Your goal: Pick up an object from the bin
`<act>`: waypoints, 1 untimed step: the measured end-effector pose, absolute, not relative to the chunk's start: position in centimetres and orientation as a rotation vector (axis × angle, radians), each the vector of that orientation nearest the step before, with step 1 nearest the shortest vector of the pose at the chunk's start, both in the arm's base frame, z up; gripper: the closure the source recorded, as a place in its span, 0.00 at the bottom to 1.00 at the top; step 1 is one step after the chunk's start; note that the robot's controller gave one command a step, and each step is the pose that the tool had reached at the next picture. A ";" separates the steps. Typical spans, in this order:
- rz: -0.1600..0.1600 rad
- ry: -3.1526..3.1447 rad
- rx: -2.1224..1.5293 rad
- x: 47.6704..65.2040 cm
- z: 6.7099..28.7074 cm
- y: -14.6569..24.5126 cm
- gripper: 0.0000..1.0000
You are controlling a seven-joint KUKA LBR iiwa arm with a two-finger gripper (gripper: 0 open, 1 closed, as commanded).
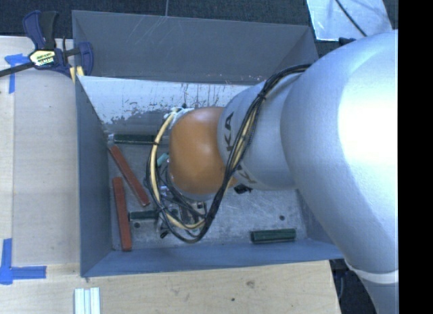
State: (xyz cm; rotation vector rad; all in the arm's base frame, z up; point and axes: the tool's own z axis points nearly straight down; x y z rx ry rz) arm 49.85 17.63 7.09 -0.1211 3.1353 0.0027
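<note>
In the grey bin [95, 191], the end effector [164, 219], open or closed impossible to tell beneath its orange cover [196, 150], hangs just right of a reddish-brown stick [122, 218] lying top-to-bottom, lower left of frame.

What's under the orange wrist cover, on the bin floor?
The floor below the orange wrist cover is hidden. Left of it lie a slanted reddish-brown stick, a second stick by the left wall, and a small dark piece. A dark green bar lies lower right.

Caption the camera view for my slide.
Arm with orange-covered wrist down in the grey bin beside two reddish-brown sticks; dark green block lies at the near wall.
</note>
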 end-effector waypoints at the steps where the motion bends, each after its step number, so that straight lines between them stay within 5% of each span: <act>1: 0.004 3.130 -0.092 49.3 19.3 16.1 1.00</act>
